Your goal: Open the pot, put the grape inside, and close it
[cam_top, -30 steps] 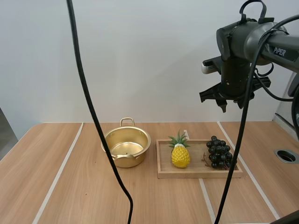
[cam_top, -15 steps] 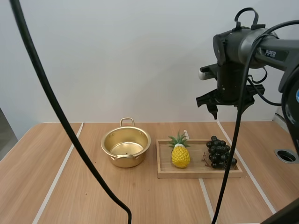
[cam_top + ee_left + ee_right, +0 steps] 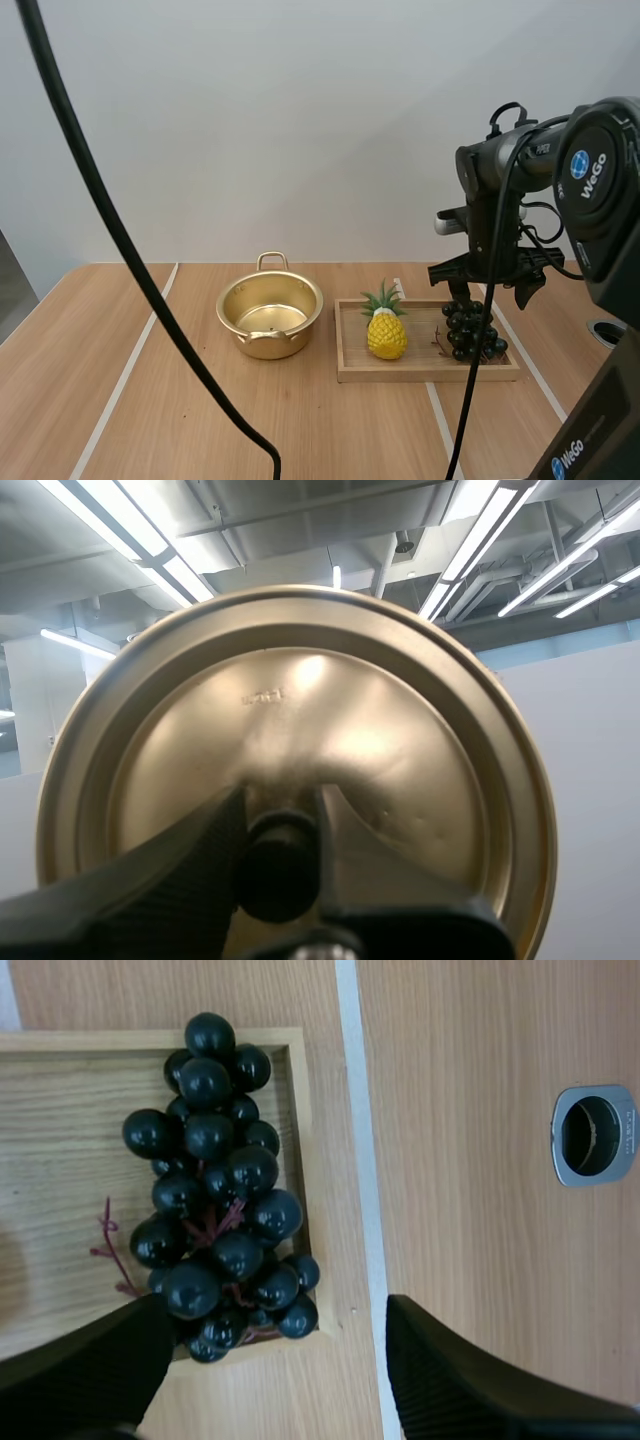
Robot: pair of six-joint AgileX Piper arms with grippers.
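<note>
Light, lumpy and yielding by judgement, the grapes are found in the tray beneath the wide-open right fingers, best pinched mid-cluster, while the lid knob is clamped by the left fingers.

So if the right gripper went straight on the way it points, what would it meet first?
Likely the bunch of dark grapes in the wooden tray; the open right gripper points down over it.

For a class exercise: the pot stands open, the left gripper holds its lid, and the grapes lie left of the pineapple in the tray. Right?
No: the high view shows the grapes right of the pineapple in the tray. Otherwise correct.
</note>
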